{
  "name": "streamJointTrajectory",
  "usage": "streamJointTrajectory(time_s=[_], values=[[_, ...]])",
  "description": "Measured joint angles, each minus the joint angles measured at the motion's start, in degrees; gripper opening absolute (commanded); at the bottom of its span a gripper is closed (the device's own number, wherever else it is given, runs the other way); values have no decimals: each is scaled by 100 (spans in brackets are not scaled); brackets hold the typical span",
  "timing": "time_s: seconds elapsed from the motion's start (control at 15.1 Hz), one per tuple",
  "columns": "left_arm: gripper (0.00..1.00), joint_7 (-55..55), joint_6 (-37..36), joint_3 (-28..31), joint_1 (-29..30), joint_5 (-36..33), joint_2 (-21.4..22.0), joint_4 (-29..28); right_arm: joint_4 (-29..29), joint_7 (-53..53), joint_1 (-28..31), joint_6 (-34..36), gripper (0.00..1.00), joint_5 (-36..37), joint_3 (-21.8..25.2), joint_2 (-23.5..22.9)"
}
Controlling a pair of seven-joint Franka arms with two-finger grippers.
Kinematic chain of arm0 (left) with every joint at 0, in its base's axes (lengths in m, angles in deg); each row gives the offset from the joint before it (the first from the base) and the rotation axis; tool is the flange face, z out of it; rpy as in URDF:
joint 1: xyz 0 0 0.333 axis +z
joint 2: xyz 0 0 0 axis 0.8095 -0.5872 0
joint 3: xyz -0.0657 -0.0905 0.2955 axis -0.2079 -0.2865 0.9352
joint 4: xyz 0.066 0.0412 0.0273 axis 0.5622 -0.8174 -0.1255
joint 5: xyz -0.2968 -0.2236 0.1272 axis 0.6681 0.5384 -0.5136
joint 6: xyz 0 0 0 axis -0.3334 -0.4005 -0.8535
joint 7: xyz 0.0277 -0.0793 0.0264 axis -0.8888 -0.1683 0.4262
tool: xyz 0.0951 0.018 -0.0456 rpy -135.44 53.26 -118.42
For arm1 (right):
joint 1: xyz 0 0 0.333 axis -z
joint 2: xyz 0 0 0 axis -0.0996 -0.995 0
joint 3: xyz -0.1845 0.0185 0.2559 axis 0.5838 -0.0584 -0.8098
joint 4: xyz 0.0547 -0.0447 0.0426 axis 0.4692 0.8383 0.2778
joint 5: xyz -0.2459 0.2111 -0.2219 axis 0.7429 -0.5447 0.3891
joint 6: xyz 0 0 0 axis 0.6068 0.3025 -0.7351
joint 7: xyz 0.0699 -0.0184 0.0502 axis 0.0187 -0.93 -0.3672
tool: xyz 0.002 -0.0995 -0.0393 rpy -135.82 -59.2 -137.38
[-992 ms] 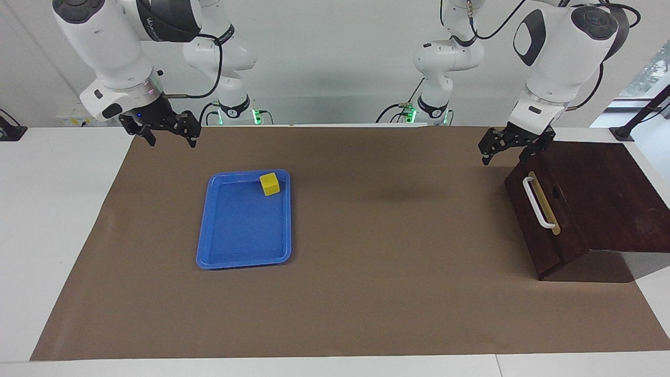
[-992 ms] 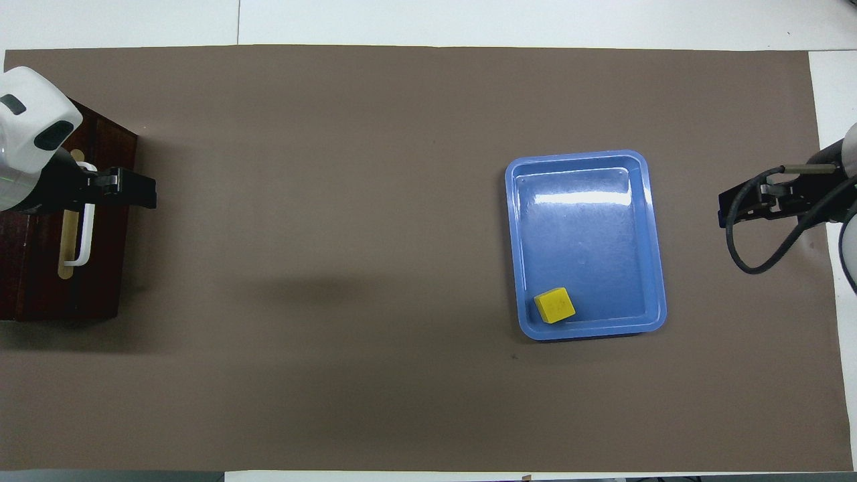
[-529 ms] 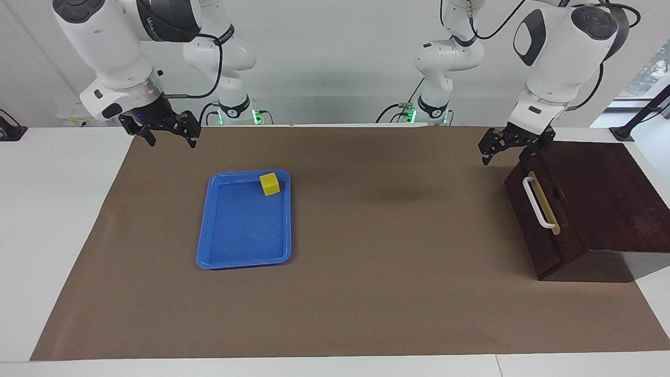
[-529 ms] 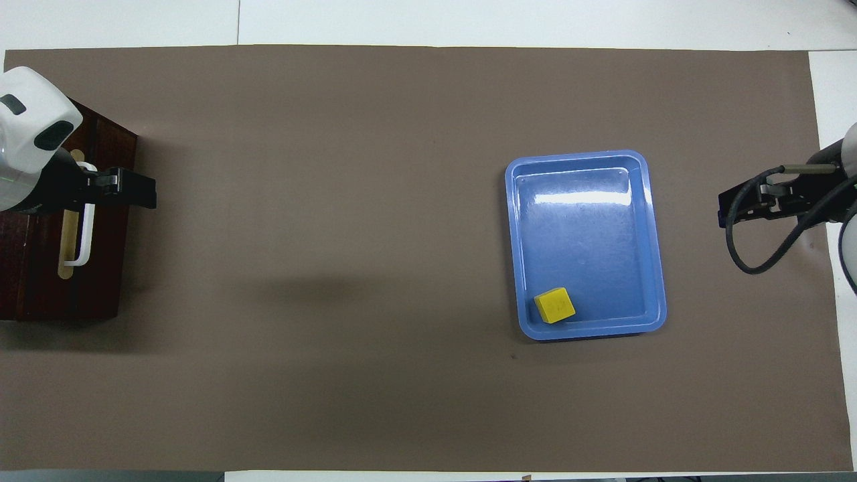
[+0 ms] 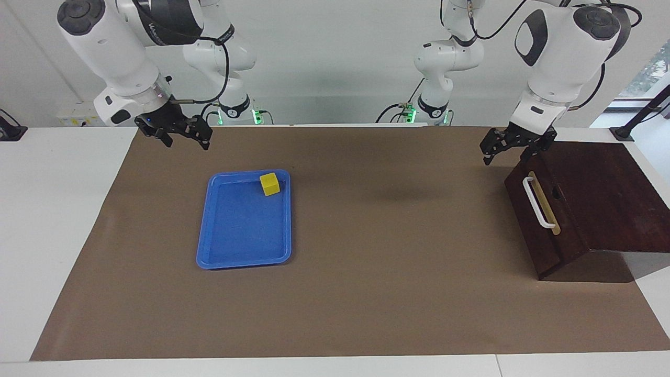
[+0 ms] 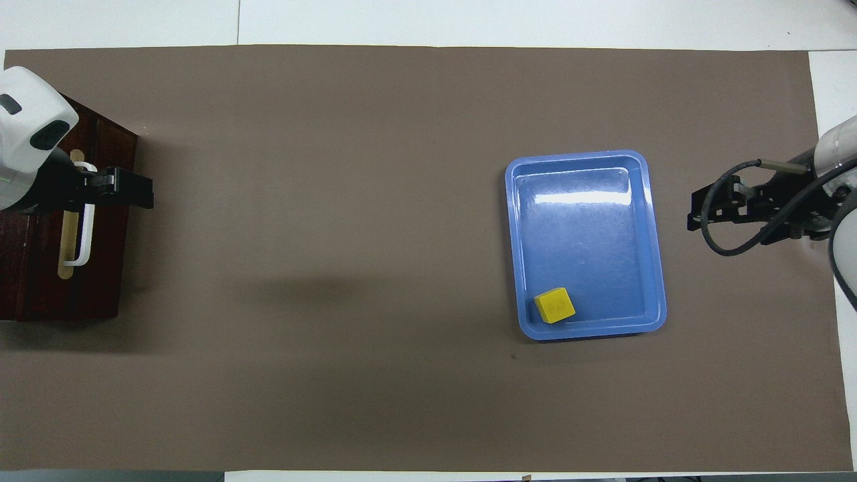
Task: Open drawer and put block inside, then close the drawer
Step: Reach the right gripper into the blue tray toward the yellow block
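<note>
The drawer (image 5: 535,242) is shut in its dark wood cabinet at the left arm's end of the table, with its white bar handle (image 5: 538,203) on a brass strip. It also shows in the overhead view (image 6: 107,268). My left gripper (image 5: 503,156) hangs open and empty in the air by the cabinet's front top edge, above the handle and clear of it; overhead it (image 6: 127,191) lies over the handle. The block (image 5: 270,184), a small yellow cube (image 6: 555,305), sits in a blue tray. My right gripper (image 5: 187,142) is open and empty in the air beside the tray, toward the right arm's end (image 6: 696,217).
The blue tray (image 5: 230,246) lies on a brown mat (image 5: 398,272) toward the right arm's end; the block is in the tray's corner nearest the robots. The tray also shows overhead (image 6: 582,234). White table borders the mat.
My right gripper has moved in toward the tray and a little lower. My left gripper has hardly moved. The drawer and block have not moved.
</note>
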Motion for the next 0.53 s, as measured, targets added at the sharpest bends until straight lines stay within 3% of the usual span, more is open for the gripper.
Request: streamJointTrajectory(time_s=[0.26,0.53], values=[[100,0,-61,-17,0,0,6,-23,606,1836,-2,-340,100,-776,-6,53],[100,0,-58,-11,0,0,10,-102,1416,3010,-3,-952,100,-1451,-7,54]])
